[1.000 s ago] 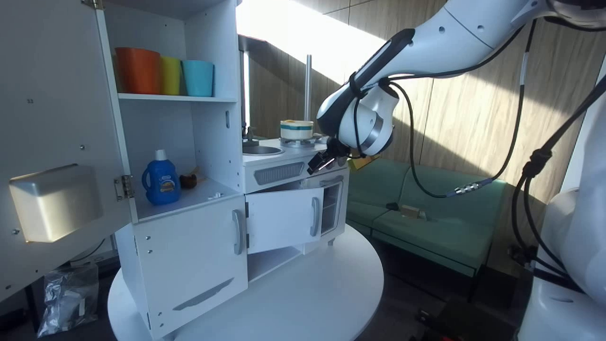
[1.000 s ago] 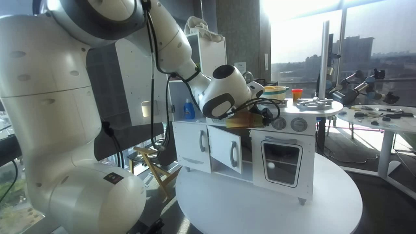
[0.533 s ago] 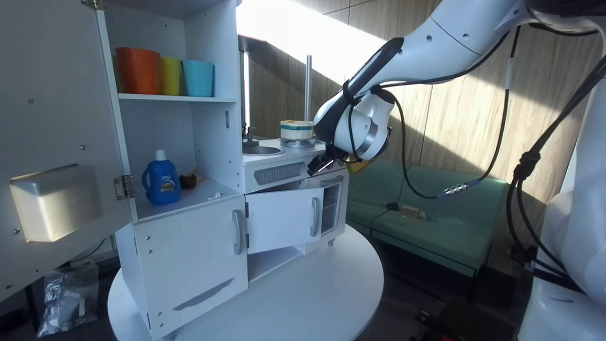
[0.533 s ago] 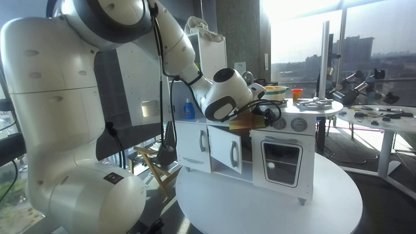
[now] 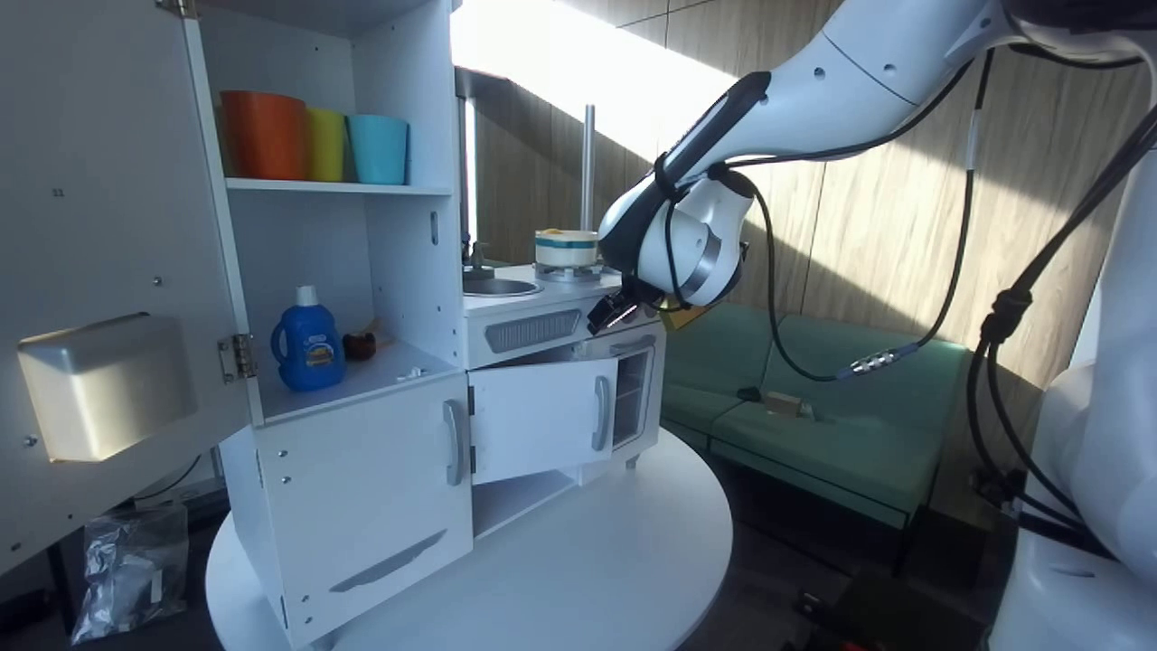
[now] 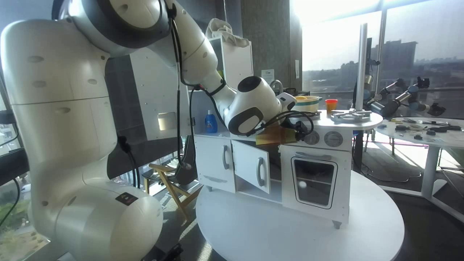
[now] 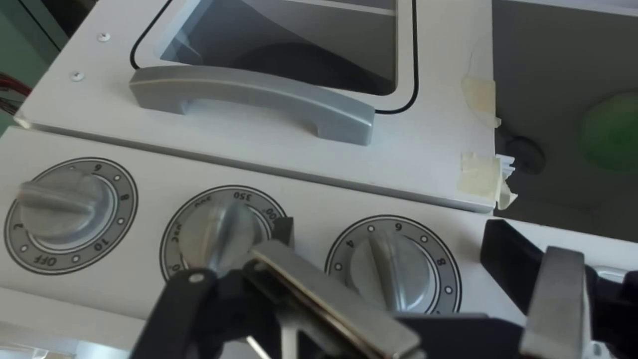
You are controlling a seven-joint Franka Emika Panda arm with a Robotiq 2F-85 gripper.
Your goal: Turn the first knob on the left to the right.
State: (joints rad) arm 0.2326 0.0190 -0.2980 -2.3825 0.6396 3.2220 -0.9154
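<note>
the target is the leftmost knob (image 7: 391,274) on the play-kitchen control panel (image 7: 311,204). the wrist view stands upside down, so the target appears there at the right end of the row of three. in an exterior view it is hidden; only the middle knob (image 6: 311,137) and the rightmost knob (image 6: 333,139) show.

end effector: the jaws of the gripper (image 7: 391,238) stand wide apart, with nothing held. in the wrist view the target lies between the two fingertips (image 7: 503,259). depth, and any contact with the panel, cannot be told.

step in hand, as judged: alignment before the grasp.

1. centre the gap on the target. one fingertip overlaps the middle knob's dial in the wrist view; avoid catching that knob.
2. set the closing direction across the raised grip bar (image 7: 385,264), so that the pads meet its sides squarely.
3. advance until the pads overlap the bar, stopping short of the panel.
4. close gently and evenly, then rotate the gripper clockwise, as seen facing the panel, about the knob's own axis.

caution: an off-centre grip is likely to slip or to pull the knob sideways.
</note>
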